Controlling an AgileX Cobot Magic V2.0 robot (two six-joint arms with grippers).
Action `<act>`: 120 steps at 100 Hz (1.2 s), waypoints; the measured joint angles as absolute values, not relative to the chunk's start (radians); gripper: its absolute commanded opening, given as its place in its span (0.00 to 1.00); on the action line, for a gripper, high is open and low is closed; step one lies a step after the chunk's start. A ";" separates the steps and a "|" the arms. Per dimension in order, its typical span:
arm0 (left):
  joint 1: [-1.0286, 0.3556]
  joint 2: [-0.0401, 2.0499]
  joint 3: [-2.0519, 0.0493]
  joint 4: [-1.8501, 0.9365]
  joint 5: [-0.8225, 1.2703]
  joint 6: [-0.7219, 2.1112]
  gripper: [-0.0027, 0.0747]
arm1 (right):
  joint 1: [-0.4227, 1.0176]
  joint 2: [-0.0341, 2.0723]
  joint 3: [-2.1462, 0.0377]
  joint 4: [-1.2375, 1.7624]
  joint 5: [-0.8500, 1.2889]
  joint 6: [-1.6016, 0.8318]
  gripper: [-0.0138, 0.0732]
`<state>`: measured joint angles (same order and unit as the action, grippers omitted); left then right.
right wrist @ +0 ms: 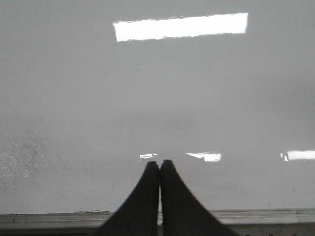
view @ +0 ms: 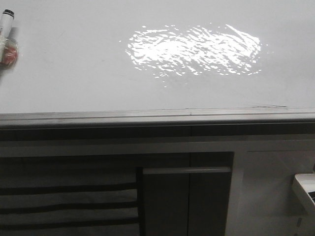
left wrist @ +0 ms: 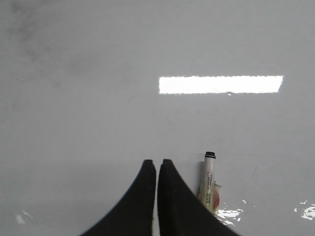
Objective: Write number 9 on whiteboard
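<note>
Left claw [left wrist: 157, 166]: both fingers pressed together, tips meeting with only a hairline seam between them, nothing held. The fingers [left wrist: 173, 196] are black, wide at the base and tapering to narrow rounded tips, pointing straight ahead of the wrist camera.

Right claw [right wrist: 159, 166]: same pose, tips closed against each other, nothing between them. Black tapered fingers [right wrist: 174, 201], symmetric about the seam.

Front view: neither arm nor claw is in shot. Arm links and wrist joints are not visible in any view, so joint pose can't be read; only the finger pairs show.
</note>
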<state>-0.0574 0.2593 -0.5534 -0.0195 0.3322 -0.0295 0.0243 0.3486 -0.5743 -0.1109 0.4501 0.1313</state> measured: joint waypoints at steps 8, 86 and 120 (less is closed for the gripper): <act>-0.057 0.259 -0.553 -0.019 0.332 -0.030 0.01 | 0.024 0.349 -0.574 -0.111 0.448 0.131 0.08; -0.037 0.259 -0.552 0.097 0.334 -0.029 0.67 | 0.024 0.349 -0.574 -0.132 0.448 0.130 0.76; -0.037 0.270 -0.552 0.007 0.331 -0.025 0.67 | 0.024 0.349 -0.574 -0.132 0.448 0.130 0.76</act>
<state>-0.0369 0.2702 -0.5515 0.0066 0.3311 -0.0254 0.0243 0.3486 -0.5743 -0.1321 0.4484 0.1298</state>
